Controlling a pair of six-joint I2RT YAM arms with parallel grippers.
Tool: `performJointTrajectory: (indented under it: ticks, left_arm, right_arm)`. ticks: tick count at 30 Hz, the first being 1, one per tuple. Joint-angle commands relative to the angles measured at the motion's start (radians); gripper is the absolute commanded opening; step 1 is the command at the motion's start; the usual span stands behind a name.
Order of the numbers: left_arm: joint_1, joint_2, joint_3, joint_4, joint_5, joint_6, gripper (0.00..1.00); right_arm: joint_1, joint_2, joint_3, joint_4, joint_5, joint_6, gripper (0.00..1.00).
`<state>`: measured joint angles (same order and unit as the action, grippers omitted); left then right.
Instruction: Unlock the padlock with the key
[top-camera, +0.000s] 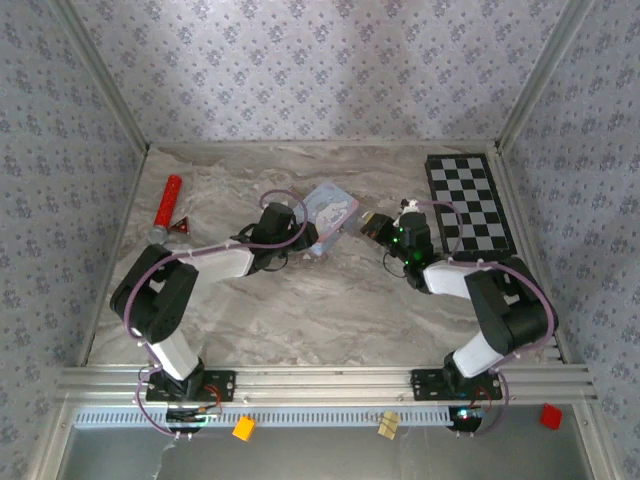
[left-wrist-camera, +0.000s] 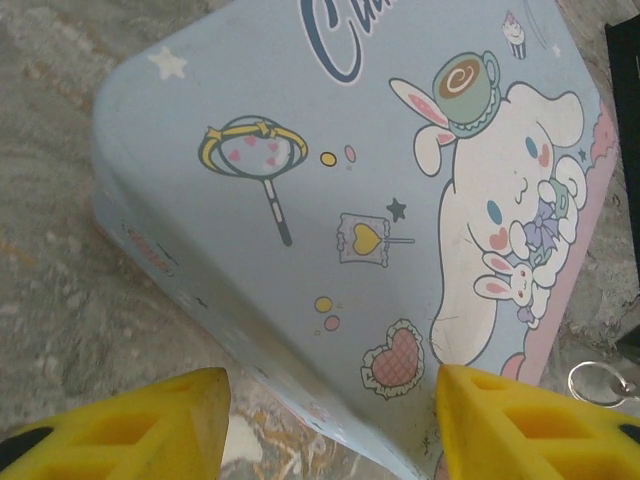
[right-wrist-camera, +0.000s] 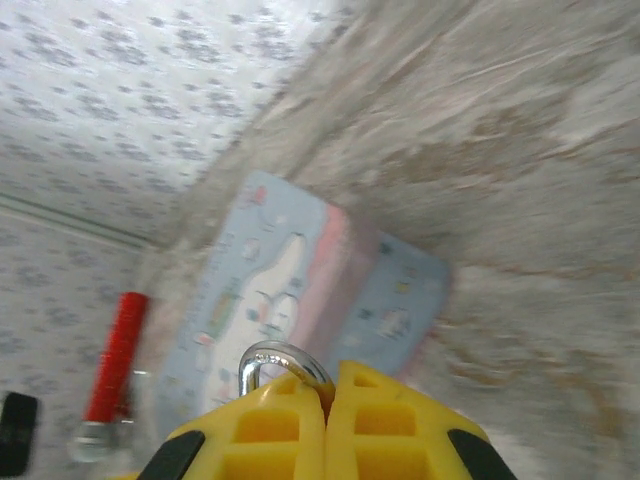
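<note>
R gripper (right-wrist-camera: 326, 385) jaws closed on small blackish metal padlock (right-wrist-camera: 272, 348), silvery shackle poking out betw. fingers, just right of pale blue cartoon tin (left-wrist-camera: 300, 150); L gripper (left-wrist-camera: 330, 385) jaws wide, gripping nothing, straddling tin's near edge, bare marble table (top-camera: 330, 310) nearside.

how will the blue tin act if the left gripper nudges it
The tin probably slides rather than rolls: it is flat and boxy, lying on the smooth marbled table. Its smooth rounded corner may slip off the open left gripper.
</note>
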<state>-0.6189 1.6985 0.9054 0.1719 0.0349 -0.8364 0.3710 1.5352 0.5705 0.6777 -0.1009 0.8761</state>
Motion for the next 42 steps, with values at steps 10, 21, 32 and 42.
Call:
performJointTrajectory:
  ticks: [10, 21, 32, 42]
  left_arm:
    - [0.124, 0.106, 0.139, -0.130, 0.036, 0.211, 0.59]
    - [0.155, -0.089, 0.067, -0.155, 0.088, 0.341, 0.64]
    - [0.268, -0.445, -0.241, -0.074, 0.008, 0.404, 0.71]
    - [0.397, -0.715, -0.426, -0.067, -0.369, 0.519, 0.89]
  right_arm:
    - [-0.136, -0.073, 0.065, -0.579, -0.032, -0.337, 0.00]
    - [-0.138, 0.125, 0.148, -0.546, -0.093, -0.358, 0.00]
    - [-0.113, 0.106, 0.178, -0.582, -0.036, -0.432, 0.46]
    - [-0.133, -0.294, 0.012, -0.555, 0.103, -0.667, 0.54]
